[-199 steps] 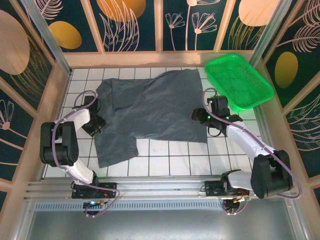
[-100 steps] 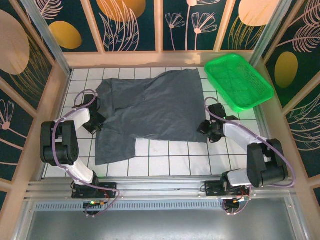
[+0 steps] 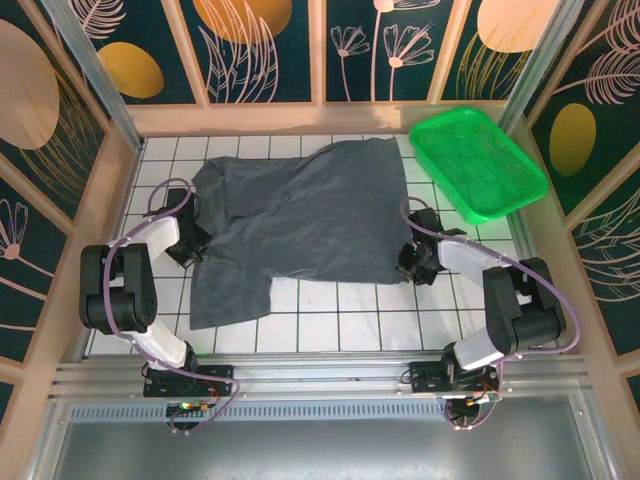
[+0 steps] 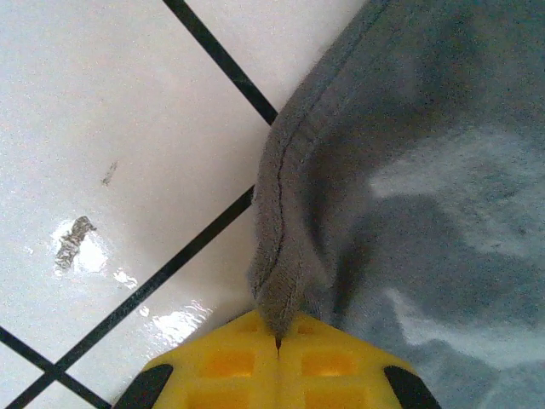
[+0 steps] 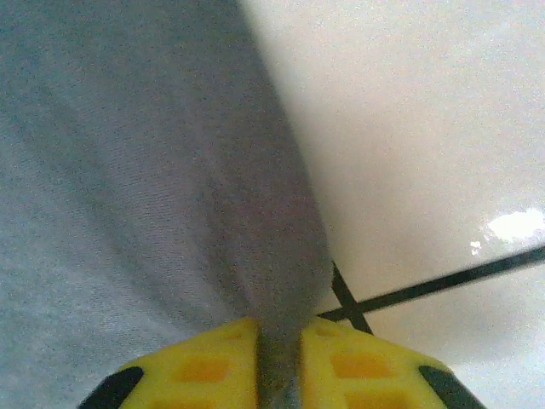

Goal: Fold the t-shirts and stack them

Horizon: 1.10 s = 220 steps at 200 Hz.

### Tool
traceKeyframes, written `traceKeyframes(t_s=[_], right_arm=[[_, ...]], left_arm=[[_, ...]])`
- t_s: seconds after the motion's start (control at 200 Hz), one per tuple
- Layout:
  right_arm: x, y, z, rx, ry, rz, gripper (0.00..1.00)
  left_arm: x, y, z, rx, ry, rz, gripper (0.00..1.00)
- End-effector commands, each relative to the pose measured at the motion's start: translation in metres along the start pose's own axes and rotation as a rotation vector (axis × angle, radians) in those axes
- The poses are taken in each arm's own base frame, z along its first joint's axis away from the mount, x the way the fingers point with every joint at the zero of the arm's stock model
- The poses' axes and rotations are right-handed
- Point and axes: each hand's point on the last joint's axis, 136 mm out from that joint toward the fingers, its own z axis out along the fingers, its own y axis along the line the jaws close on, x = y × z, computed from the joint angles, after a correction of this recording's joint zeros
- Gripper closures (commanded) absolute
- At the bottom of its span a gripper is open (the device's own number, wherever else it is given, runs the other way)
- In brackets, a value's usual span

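One dark slate-grey t-shirt [image 3: 300, 215] lies spread over the white tiles, a flap reaching toward the near left. My left gripper [image 3: 192, 250] sits at the shirt's left edge, its yellow jaws pinched together on the hemmed edge of the t-shirt [image 4: 285, 256]. My right gripper [image 3: 408, 262] is at the shirt's near right corner. In the right wrist view a ridge of grey t-shirt [image 5: 264, 256] runs between the yellow fingers [image 5: 204, 371], which are closing on it.
A bright green mesh basket [image 3: 478, 162] stands at the back right corner, just beyond the right arm. Wooden-framed walls ring the tiled floor [image 3: 340, 305]. Bare tiles lie in front of the shirt, toward the arm bases.
The left gripper has closed on the shirt's edge; the right is still closing. The right gripper came down and nearer onto the shirt's right corner; the left gripper shifted slightly inward.
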Motion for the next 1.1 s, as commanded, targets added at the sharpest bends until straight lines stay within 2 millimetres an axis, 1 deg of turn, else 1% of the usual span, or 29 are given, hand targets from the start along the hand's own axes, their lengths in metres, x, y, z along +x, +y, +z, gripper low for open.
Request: traceKeyframes(t_s=[0.0, 0.05, 0.06, 0.07, 0.145, 0.17, 0.18, 0.205, 0.265, 0.335, 0.39, 0.415, 0.5, 0.571, 0.621, 0.676, 0.736, 0.771, 0.816, 0.826, 0.836, 0.906, 0.966, 1.051, 1.096], right_arm=[[-0.009, 0.010, -0.004, -0.009, -0.019, -0.012, 0.96], [-0.018, 0.017, -0.012, -0.027, -0.050, -0.024, 1.00], [-0.021, 0.020, -0.014, -0.031, -0.059, -0.028, 1.00], [-0.024, 0.022, -0.017, -0.037, -0.069, -0.032, 1.00], [-0.046, 0.040, -0.034, -0.076, -0.131, -0.062, 1.00], [-0.056, 0.047, -0.041, -0.090, -0.157, -0.070, 1.00], [-0.063, 0.052, -0.046, -0.100, -0.175, -0.074, 1.00], [-0.071, 0.056, -0.051, -0.110, -0.194, -0.077, 1.00], [-0.097, 0.073, -0.071, -0.155, -0.259, -0.086, 1.00], [-0.130, 0.094, -0.100, -0.217, -0.348, -0.093, 1.00], [-0.157, 0.110, -0.127, -0.271, -0.432, -0.102, 1.00], [-0.166, 0.116, -0.137, -0.290, -0.461, -0.106, 1.00], [-0.199, 0.139, -0.181, -0.374, -0.576, -0.125, 1.00], [-0.222, 0.157, -0.226, -0.442, -0.693, -0.148, 1.00], [-0.234, 0.167, -0.258, -0.484, -0.778, -0.168, 1.00], [-0.241, 0.175, -0.294, -0.526, -0.868, -0.185, 1.00], [-0.245, 0.177, -0.331, -0.567, -0.961, -0.196, 1.00], [-0.243, 0.177, -0.353, -0.590, -1.014, -0.200, 1.00], [-0.241, 0.174, -0.377, -0.622, -1.070, -0.205, 1.00], [-0.239, 0.173, -0.386, -0.633, -1.090, -0.207, 1.00], [-0.239, 0.173, -0.388, -0.636, -1.095, -0.208, 1.00], [-0.230, 0.168, -0.422, -0.671, -1.172, -0.224, 1.00], [-0.222, 0.164, -0.445, -0.679, -1.231, -0.240, 1.00], [-0.211, 0.156, -0.471, -0.690, -1.295, -0.250, 1.00], [-0.208, 0.152, -0.481, -0.698, -1.319, -0.249, 1.00]], left_arm=[[-0.004, -0.008, -0.014, 0.043, -0.004, -0.014, 1.00], [-0.004, -0.010, -0.017, 0.058, -0.001, -0.021, 1.00], [-0.010, -0.017, -0.023, 0.079, -0.015, -0.023, 1.00], [-0.011, -0.020, -0.025, 0.088, -0.019, -0.024, 1.00], [-0.018, -0.031, -0.036, 0.135, -0.030, -0.043, 1.00], [-0.020, -0.036, -0.041, 0.153, -0.034, -0.048, 1.00], [-0.021, -0.038, -0.043, 0.163, -0.036, -0.050, 1.00], [-0.024, -0.044, -0.048, 0.185, -0.043, -0.057, 1.00], [-0.034, -0.058, -0.063, 0.239, -0.064, -0.077, 1.00], [-0.050, -0.077, -0.086, 0.310, -0.104, -0.102, 1.00], [-0.065, -0.091, -0.109, 0.369, -0.149, -0.128, 1.00], [-0.073, -0.097, -0.122, 0.397, -0.177, -0.140, 1.00], [-0.099, -0.116, -0.171, 0.490, -0.277, -0.177, 1.00], [-0.118, -0.127, -0.215, 0.568, -0.365, -0.198, 1.00], [-0.129, -0.131, -0.247, 0.618, -0.425, -0.211, 1.00], [-0.138, -0.132, -0.278, 0.664, -0.487, -0.222, 1.00], [-0.143, -0.130, -0.312, 0.717, -0.552, -0.230, 1.00], [-0.145, -0.128, -0.332, 0.753, -0.592, -0.235, 1.00], [-0.146, -0.124, -0.352, 0.785, -0.637, -0.241, 1.00], [-0.146, -0.122, -0.357, 0.794, -0.647, -0.243, 1.00], [-0.146, -0.121, -0.362, 0.802, -0.658, -0.244, 1.00], [-0.145, -0.115, -0.391, 0.855, -0.716, -0.244, 1.00], [-0.144, -0.108, -0.417, 0.891, -0.770, -0.242, 1.00], [-0.144, -0.097, -0.453, 0.935, -0.850, -0.250, 1.00], [-0.144, -0.093, -0.470, 0.957, -0.889, -0.257, 1.00]])
